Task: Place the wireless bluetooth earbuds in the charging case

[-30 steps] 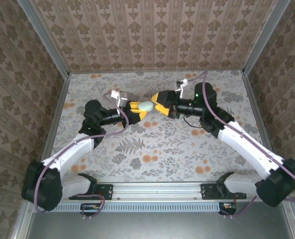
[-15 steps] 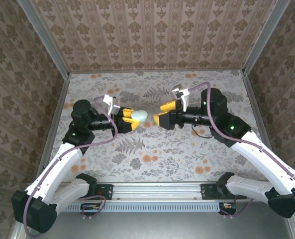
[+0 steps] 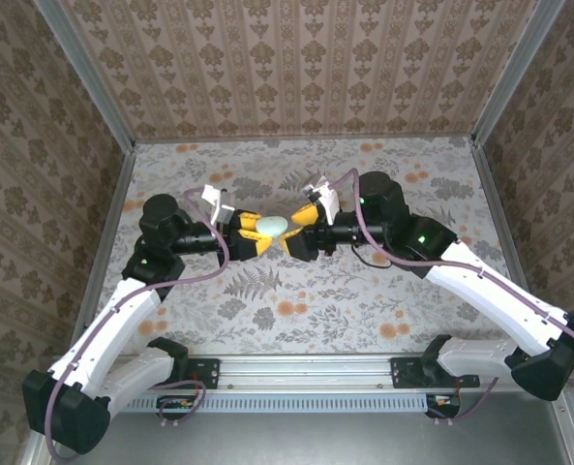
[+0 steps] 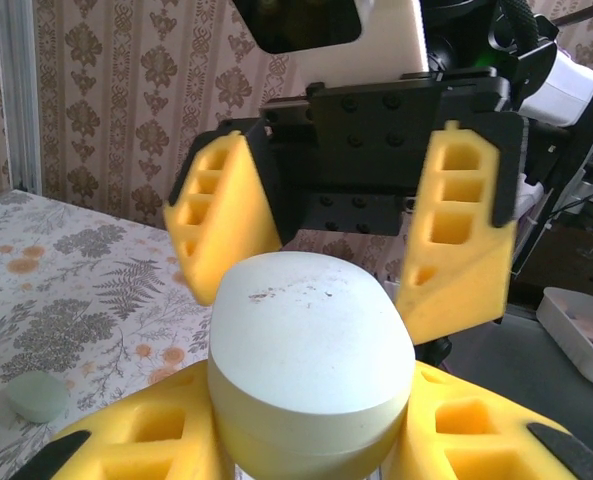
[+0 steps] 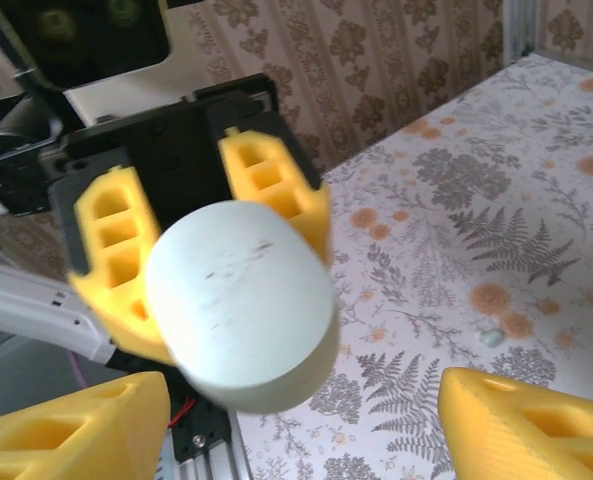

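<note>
From above, the left gripper [image 3: 256, 232] clamps a pale mint, rounded plastic charging case [image 3: 270, 225] over the floral-patterned table [image 3: 364, 291], with the right gripper [image 3: 297, 230] gaping at its 3 o'clock. Left wrist: charging case [image 4: 306, 350] at 6 o'clock, the right gripper's yellow fingers [image 4: 461, 230] spread at 12. Right wrist: charging case [image 5: 241, 300] near the centre.

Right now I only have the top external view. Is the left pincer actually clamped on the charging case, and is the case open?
Observer: In the left wrist view, the left pincer is shut on the charging case, gripping its lower part.
Operator: Open or closed?
Observer: Its lid looks closed. There's a seam line but no gap.
Operator: Is my right pincer touching it?
Observer: No. In the right wrist view, the right pincer is open, with its fingers clear of the case on both sides.
</note>
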`<state>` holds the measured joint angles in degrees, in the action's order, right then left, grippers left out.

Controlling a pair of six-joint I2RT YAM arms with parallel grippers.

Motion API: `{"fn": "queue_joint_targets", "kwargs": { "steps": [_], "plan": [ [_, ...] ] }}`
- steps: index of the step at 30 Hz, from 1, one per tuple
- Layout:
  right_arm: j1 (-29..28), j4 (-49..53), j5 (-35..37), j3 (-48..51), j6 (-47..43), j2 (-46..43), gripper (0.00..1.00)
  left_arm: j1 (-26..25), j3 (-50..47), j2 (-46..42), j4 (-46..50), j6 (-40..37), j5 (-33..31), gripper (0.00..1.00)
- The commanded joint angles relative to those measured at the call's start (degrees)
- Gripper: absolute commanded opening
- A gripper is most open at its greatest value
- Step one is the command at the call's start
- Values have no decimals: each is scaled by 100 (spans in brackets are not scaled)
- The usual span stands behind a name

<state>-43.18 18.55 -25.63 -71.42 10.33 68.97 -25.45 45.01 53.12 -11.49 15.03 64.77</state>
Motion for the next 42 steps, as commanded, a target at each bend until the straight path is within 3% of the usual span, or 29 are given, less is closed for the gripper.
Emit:
{"fn": "queue_joint_targets", "kwargs": {
  "steps": [1,4,22,42],
  "plan": [
    [-24,169,485,-324,77,98,70,-24,-61,-54,-29,88,153,22],
    [5,185,644,-407,207,156,69,-232,-80,-58,-28,72,151,22],
    [406,174,804,-448,995,345,69,-303,-116,-124,60,-18,84,22],
    [499,-46,254,-263,1359,-32,72,-96,-240,5,48,102,-166,21]
  ]
}}
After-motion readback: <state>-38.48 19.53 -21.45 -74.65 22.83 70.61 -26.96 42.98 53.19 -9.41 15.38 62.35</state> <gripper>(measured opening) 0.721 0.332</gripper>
